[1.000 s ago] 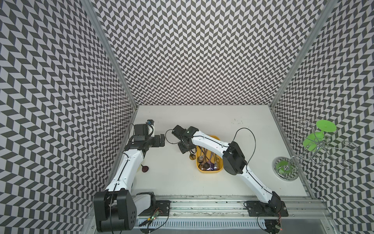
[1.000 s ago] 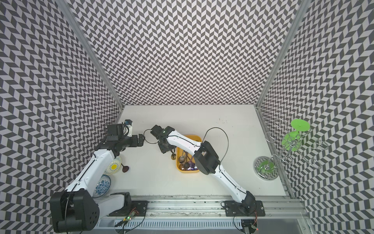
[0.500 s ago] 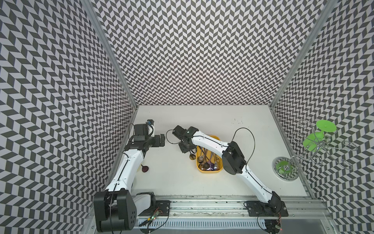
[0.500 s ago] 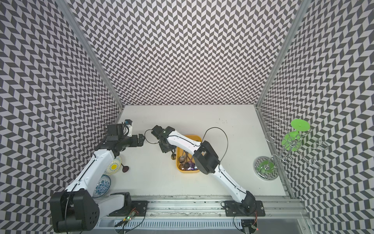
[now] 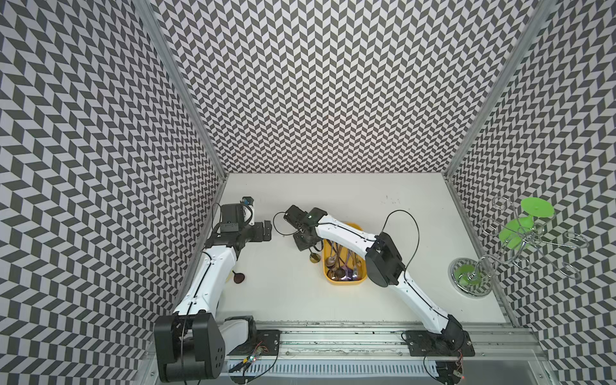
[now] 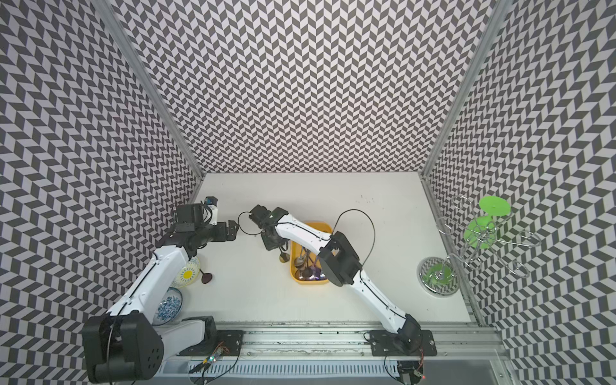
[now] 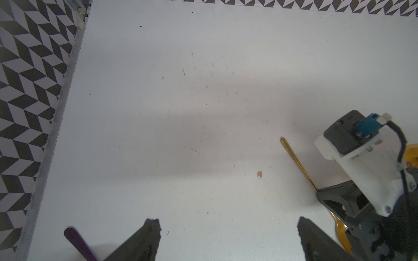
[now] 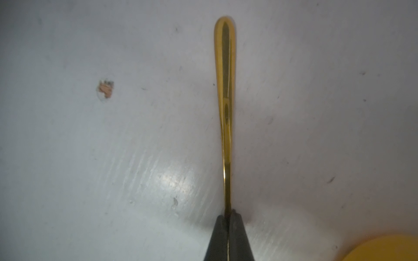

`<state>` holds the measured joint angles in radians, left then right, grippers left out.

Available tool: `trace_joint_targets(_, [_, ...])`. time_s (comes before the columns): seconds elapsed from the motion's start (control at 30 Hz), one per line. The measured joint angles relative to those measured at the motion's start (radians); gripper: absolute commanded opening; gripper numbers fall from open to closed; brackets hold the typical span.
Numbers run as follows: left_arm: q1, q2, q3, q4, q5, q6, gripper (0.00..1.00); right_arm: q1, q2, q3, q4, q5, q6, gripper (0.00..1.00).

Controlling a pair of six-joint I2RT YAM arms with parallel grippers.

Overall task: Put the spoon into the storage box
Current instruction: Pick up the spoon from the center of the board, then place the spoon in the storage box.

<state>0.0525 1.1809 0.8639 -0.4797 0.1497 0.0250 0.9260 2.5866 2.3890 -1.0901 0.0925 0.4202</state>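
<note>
A gold spoon (image 8: pixel 226 90) lies just left of the storage box, its bowl (image 5: pixel 313 258) beside the box's left rim. My right gripper (image 8: pixel 228 212) is shut on the thin part of its handle, and the handle end points away from the box. The storage box (image 5: pixel 343 281) is a yellow tray holding several metal spoons; in the right wrist view one corner (image 8: pixel 384 248) shows. In both top views my left gripper (image 5: pixel 266 230) hovers open to the left of the right gripper (image 6: pixel 281 248), with only bare table between its fingers (image 7: pixel 153 228).
A dark purple spoon (image 5: pixel 238 277) lies by the left arm. Two bowls (image 6: pixel 188 273) (image 6: pixel 170 305) sit partly under that arm near the left wall. A wire rack with green discs (image 5: pixel 513 240) stands at the right wall.
The right gripper's jaws have closed onto the gold spoon's handle. Both arms have stayed almost in place.
</note>
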Motion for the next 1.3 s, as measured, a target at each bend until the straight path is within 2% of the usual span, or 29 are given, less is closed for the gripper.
trace_joint_targets(0.33, [0.000,-0.016,0.000,0.000,-0.004,0.000,0.99,-0.002,-0.049,-0.002,0.030,-0.053,0.046,0.00])
trace_joint_targets(0.9, [-0.016,-0.012,0.000,0.004,-0.003,0.013,0.99,-0.032,-0.326,-0.173,0.013,-0.067,0.079,0.00])
trace_joint_targets(1.0, [-0.020,-0.005,-0.002,0.010,-0.002,0.025,0.99,-0.047,-0.374,-0.245,0.006,-0.061,0.082,0.00])
trace_joint_targets(1.3, [-0.058,0.025,-0.009,0.050,-0.008,0.068,0.99,-0.103,-0.586,-0.594,0.068,-0.059,0.113,0.00])
